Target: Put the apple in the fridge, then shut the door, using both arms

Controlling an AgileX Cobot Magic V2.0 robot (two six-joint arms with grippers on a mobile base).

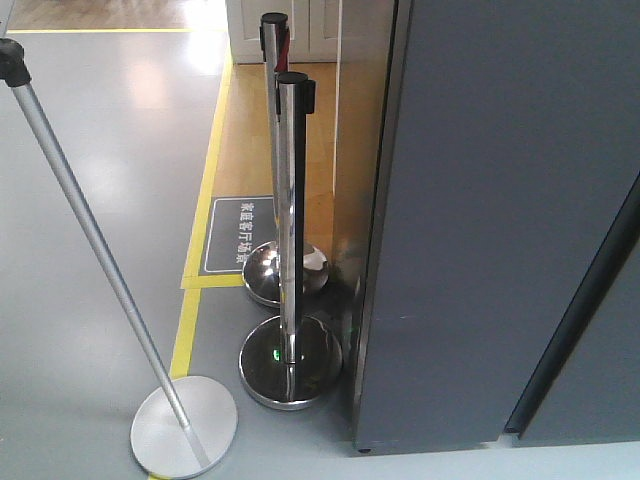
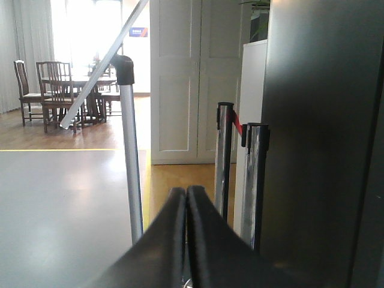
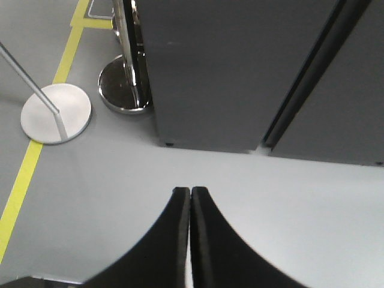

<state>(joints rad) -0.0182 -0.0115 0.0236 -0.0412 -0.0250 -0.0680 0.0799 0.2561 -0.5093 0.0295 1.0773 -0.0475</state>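
The fridge stands shut, a tall dark grey block on the right of the front view, with a dark seam running down between its two panels. No apple shows in any view. The left claw has its two black fingers pressed together, holding nothing, and points level past the fridge's dark side, which rises just to its right. The right claw is likewise pressed together and empty, tilted down at the floor with the foot of the fridge ahead of it, apart from the tips. The floor is smooth grey with yellow tape lines, giving way to a wood strip by the fridge. Two chrome barrier posts stand beside the fridge, and one slanted silver pole rises from a round flat base. Farther off, a dining table with chairs sits by bright windows.
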